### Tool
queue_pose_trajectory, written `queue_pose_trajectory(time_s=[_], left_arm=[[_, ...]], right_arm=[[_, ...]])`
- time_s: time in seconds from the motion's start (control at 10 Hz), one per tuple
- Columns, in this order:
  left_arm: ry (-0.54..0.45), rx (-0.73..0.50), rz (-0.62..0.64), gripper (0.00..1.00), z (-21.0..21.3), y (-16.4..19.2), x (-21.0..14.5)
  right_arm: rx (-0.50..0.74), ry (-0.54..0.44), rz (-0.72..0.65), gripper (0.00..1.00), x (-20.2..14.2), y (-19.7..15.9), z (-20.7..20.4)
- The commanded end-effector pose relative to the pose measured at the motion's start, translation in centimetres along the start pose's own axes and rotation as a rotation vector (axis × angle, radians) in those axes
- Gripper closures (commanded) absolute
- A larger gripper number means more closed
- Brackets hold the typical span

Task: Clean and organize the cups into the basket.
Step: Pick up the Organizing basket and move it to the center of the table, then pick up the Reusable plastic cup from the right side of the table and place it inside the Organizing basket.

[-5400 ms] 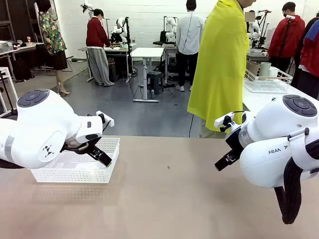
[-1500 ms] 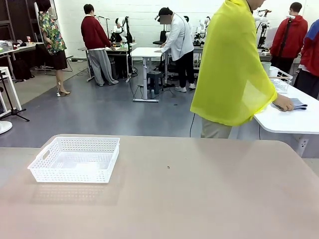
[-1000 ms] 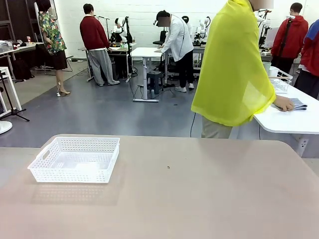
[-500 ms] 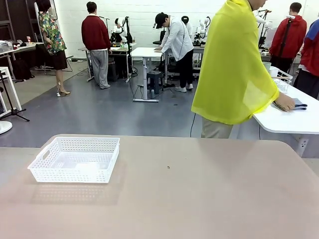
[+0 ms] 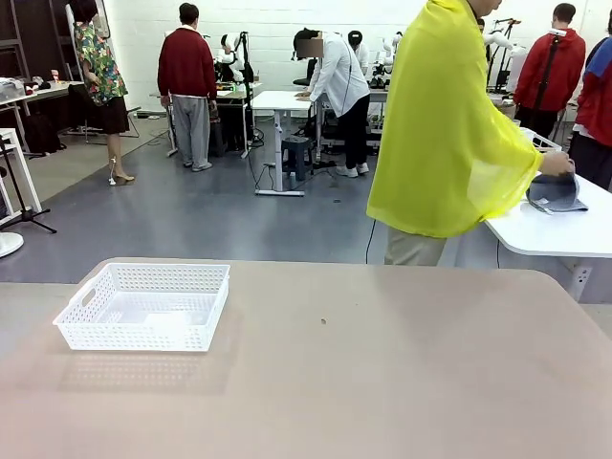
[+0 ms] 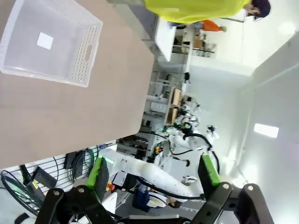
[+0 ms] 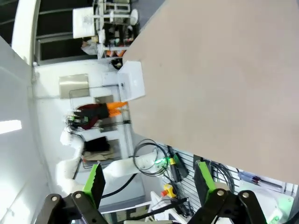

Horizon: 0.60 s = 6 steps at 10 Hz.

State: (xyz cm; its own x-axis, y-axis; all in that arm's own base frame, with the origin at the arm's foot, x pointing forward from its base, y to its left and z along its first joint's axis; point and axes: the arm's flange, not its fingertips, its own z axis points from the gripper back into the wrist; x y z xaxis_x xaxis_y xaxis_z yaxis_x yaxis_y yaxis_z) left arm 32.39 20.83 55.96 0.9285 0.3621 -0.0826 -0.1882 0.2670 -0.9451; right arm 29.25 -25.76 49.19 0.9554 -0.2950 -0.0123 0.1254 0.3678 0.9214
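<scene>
**Jaws wide and unladen; basket ready at the left of the tabletop**

*Front view.* The basket [image 5: 143, 308] sits at the left middle of the frame on the tabletop [image 5: 402, 373], open side up, with nothing in it. At the upper right, a person [image 5: 449, 124] in a yellow cape reaches to a neighbouring white table, one hand on a grey cloth [image 5: 555, 191] (probably for the cleaning part of the task).

*Left wrist view.* The left gripper [image 6: 154, 175] rises from the bottom edge, its jaws set wide with nothing between the green pads. The basket lies in the upper left of the frame, well apart from the jaws and off to one side rather than ahead of them. A small white label [image 6: 45, 40] marks its floor.

*Right wrist view.* The right gripper [image 7: 149, 183] also has its jaws wide and holds nothing. Bare tabletop takes the upper right of the frame.

*Step in hand (a judgement).* The arms are waiting for a cup. Hold the jaws wide and off the tabletop until one is presented. Then close across the tapered wall near its middle and lower it squarely inside the basket's rim.
</scene>
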Motion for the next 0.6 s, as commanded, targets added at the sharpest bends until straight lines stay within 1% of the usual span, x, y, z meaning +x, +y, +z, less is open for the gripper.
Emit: queue_pose_trajectory(time_s=[0.0,0.1,0.2,0.4,0.5], left_arm=[[0.068,-0.160,-0.048,0.00,5.2,4.4,5.4],[0.032,-0.155,-0.088,0.00,6.2,6.3,6.2],[0.019,-0.159,-0.115,0.00,6.8,7.3,6.5],[0.014,-0.182,-0.137,0.00,7.1,7.8,6.4],[0.005,-0.150,-0.095,0.00,6.4,8.8,6.0]], right_arm=[[0.124,-0.023,-0.006,0.00,0.9,-3.0,3.3],[0.148,-0.047,-0.022,0.00,1.0,-3.8,4.1],[0.156,-0.075,-0.037,0.00,1.1,-4.3,4.6],[0.152,-0.079,0.018,0.00,1.0,-3.5,3.4],[0.140,-0.080,-0.052,0.00,0.4,-4.9,4.3]])
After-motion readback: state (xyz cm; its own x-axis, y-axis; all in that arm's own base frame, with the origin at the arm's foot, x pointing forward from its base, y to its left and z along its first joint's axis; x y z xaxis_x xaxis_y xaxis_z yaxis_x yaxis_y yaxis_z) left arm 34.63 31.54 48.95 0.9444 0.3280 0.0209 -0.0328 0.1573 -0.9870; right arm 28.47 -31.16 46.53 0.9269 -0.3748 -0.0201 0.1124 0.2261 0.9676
